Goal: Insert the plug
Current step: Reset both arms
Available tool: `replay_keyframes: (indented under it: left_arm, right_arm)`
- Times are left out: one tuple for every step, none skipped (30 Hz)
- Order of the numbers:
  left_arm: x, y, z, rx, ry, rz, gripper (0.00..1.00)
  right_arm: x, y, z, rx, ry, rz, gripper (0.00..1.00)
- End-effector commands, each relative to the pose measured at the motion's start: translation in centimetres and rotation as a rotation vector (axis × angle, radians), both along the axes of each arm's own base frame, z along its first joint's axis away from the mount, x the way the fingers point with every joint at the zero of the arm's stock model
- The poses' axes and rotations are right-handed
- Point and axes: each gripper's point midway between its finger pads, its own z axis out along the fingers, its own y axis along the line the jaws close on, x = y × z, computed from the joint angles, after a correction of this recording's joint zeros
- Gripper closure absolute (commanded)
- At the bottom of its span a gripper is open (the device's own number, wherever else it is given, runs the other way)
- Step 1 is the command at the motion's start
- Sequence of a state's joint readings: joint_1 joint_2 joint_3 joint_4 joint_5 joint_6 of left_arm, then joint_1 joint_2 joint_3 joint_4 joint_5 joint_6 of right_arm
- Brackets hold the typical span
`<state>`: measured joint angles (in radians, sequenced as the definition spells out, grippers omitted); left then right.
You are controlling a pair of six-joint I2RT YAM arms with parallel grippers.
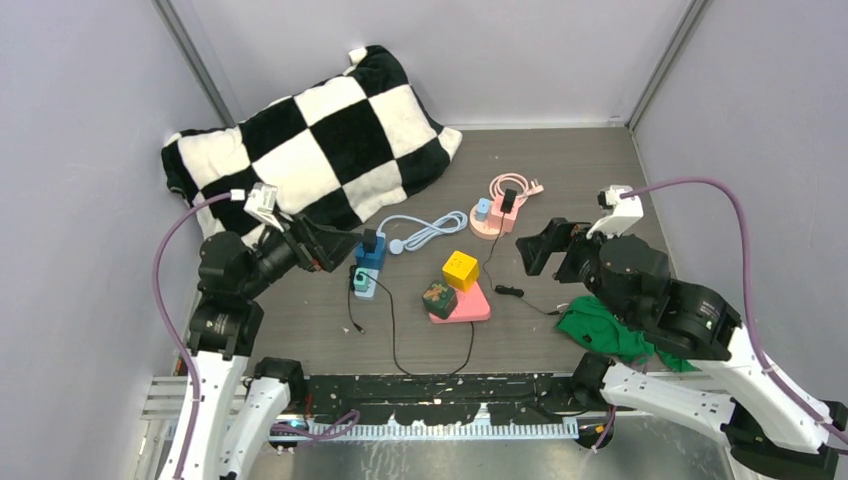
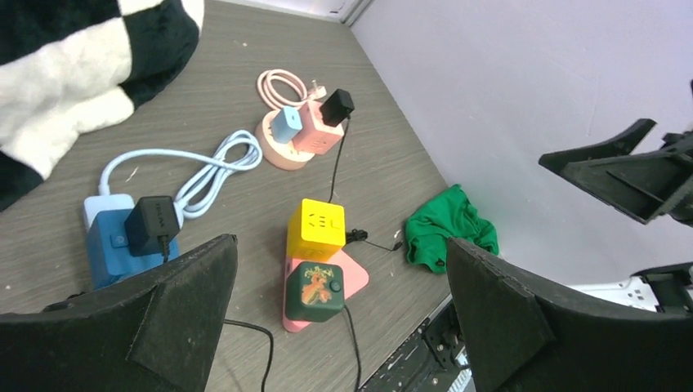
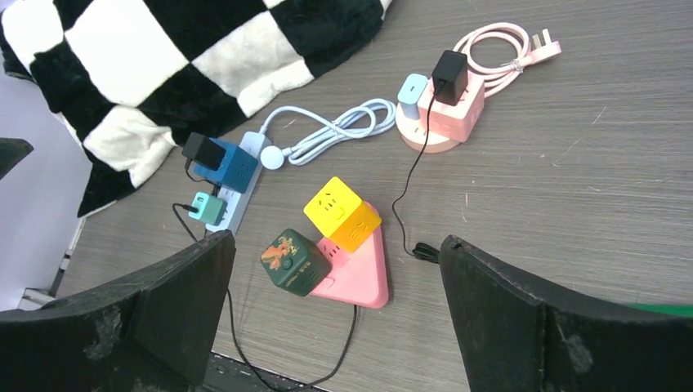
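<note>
A dark wood-grain table (image 1: 590,170) is seen, with a black-and-white checkered cushion (image 1: 320,140) laid across its far left corner. The left gripper (image 1: 340,250) and the right gripper (image 1: 538,245) are held above the table, the fingers of each spread wide. A green cloth (image 1: 605,330) is bunched beside the right arm. A pink triangular base (image 1: 470,308) carries a yellow cube (image 1: 460,269) and a dark green cube (image 1: 437,297). The small black plug (image 1: 510,291), possibly only a cable end, lies loose on the table just right of that base.
</note>
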<state>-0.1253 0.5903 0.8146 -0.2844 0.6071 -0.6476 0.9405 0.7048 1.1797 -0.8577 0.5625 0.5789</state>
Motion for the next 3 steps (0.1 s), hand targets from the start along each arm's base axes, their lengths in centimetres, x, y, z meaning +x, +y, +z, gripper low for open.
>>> replay_keyframes:
  left_arm:
    - [0.87,0.59,-0.04,0.000,-0.011,0.055,0.00]
    - [0.88,0.65,-0.14,0.002,-0.011,0.058,0.00]
    - [0.87,0.71,-0.31,0.007,-0.013,0.061,0.00]
  right_arm:
    - [0.48,0.39,-0.84,-0.006,0.020,-0.021,0.00]
    - [0.46,0.48,-0.87,-0.005,0.022,-0.018,0.00]
    - [0.52,0.59,-0.95,-0.005,0.026,-0.018,0.00]
